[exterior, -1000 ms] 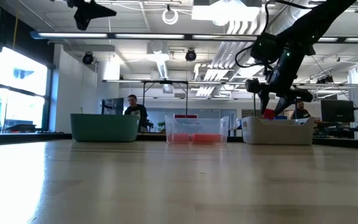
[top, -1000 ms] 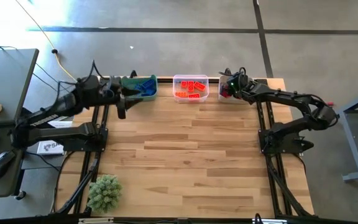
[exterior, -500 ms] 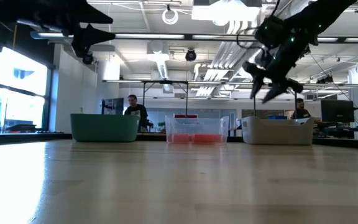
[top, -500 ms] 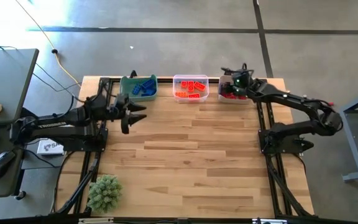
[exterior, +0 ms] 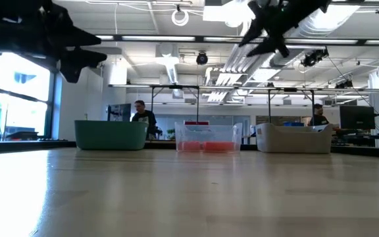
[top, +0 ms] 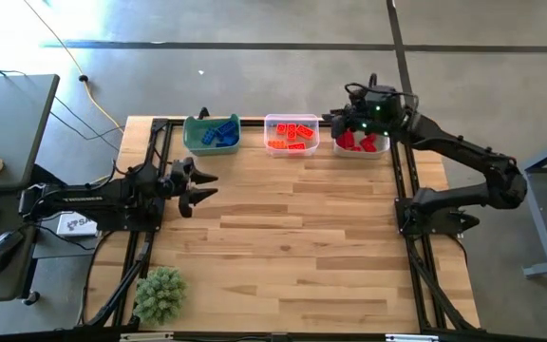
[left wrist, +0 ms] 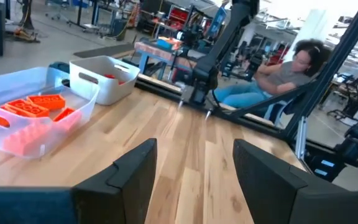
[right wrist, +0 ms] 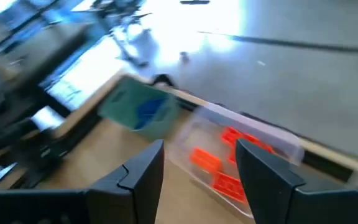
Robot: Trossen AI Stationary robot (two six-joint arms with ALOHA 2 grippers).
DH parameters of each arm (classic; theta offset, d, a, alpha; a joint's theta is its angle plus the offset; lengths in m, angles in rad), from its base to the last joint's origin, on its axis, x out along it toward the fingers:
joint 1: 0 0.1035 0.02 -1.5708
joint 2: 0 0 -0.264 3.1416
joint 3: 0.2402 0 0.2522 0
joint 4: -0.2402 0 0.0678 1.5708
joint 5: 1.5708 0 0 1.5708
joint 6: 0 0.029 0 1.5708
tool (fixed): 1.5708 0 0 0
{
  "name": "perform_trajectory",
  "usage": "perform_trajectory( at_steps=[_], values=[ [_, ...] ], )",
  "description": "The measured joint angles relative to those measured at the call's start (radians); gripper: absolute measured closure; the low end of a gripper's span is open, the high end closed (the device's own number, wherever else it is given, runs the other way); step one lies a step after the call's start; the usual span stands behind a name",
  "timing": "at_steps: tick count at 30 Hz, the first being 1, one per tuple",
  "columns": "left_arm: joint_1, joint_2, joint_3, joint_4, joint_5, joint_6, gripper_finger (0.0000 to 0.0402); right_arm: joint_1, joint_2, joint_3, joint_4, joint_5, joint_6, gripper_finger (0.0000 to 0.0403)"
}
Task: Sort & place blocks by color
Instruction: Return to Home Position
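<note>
Blue blocks (top: 221,131) are being held in the green bin (top: 190,134), orange blocks (top: 291,135) in the transparent bin (top: 292,118) beside it, red blocks (top: 361,142) in the gray bin (exterior: 293,139); all three bins are being kept in a row along the table's (top: 292,237) far edge. Right gripper (top: 336,120) is being held high over the gap between transparent and gray bins, fingers spread wide, nothing gripped. Left gripper (top: 204,186) is being held above the table's left side, apart from the green bin, fingers wide, empty.

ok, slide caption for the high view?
Blocks sorted: blue blocks in green bin, orange blocks in transparent bin, red blocks in gray bin; left gripper, right gripper open.
</note>
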Motion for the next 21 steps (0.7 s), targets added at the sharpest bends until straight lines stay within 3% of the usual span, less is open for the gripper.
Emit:
perform_trajectory(
  at_steps=[9, 14, 21],
  values=[
    [0.0, -0.186, -0.118, -0.035, 0.0, -0.043, 0.0202, 0.113, -0.052, 0.088, -0.033, -0.211, -0.114, 0.0217],
    [0.0, -0.242, -0.116, -0.092, 0.001, -0.055, 0.0202, 0.225, -0.182, -0.017, -0.011, -0.104, -0.161, 0.0217],
    [0.0, -0.249, -0.116, -0.1, 0.016, -0.008, 0.0202, 0.367, -0.401, -0.322, 0.168, 0.02, -0.17, 0.0217]
  ],
)
